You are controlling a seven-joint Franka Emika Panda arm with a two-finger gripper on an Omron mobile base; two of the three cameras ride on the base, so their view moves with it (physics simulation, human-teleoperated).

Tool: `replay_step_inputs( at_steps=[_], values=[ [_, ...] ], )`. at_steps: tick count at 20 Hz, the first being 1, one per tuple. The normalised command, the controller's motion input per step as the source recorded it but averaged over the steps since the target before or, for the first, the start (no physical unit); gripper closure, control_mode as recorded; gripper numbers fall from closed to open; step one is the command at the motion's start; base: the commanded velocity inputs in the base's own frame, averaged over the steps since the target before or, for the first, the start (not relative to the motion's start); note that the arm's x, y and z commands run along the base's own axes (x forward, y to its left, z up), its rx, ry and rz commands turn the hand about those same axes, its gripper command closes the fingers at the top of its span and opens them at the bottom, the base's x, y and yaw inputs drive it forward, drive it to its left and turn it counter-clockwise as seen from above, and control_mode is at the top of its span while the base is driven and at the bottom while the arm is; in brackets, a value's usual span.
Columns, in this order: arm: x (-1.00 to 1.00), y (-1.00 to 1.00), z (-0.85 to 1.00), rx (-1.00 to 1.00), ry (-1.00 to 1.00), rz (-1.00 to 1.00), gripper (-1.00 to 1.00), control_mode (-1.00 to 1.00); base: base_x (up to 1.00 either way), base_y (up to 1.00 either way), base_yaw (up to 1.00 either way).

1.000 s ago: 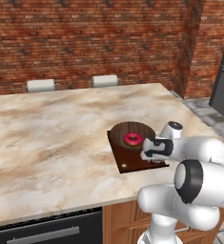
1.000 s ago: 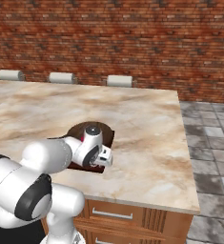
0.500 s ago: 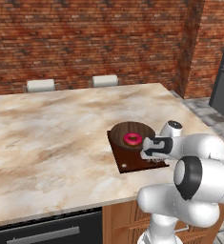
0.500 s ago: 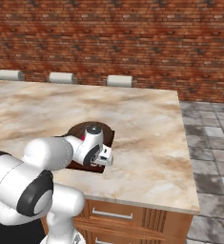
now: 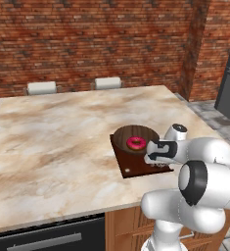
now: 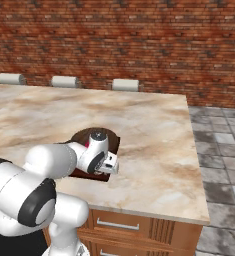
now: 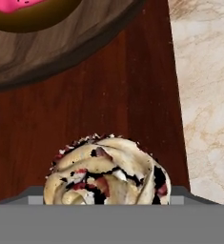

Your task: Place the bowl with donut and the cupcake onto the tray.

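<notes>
Tray (image 5: 136,166) on the marble worktop (image 5: 53,142) at frame centre carries the bowl (image 5: 124,137) holding the donut (image 5: 135,143). The cupcake (image 7: 108,171) stands on the tray beside the bowl, between the claw's closed fingers, not yet released.

You can't see the cupcake's (image 7: 107,172) base (cut off at the hand view's bottom), and the donut (image 7: 25,12) is cropped above.

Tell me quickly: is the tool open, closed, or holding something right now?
Tool: holding the cupcake; its fingers are on both sides of it.
</notes>
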Motion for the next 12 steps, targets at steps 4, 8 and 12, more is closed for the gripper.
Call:
replay_step_inputs(
  at_steps=[4,8,12],
  values=[
    [0.0,0.0,0.0,0.0,0.0,0.0,-1.0,-1.0,0.0,0.0,0.0],
    [0.03,0.0,0.0,0.0,0.0,0.0,-1.0,-1.0,0.0,0.0,0.0],
    [0.0,0.0,0.04,0.0,-0.02,0.02,-1.0,-1.0,0.0,0.0,0.0]
  ],
)
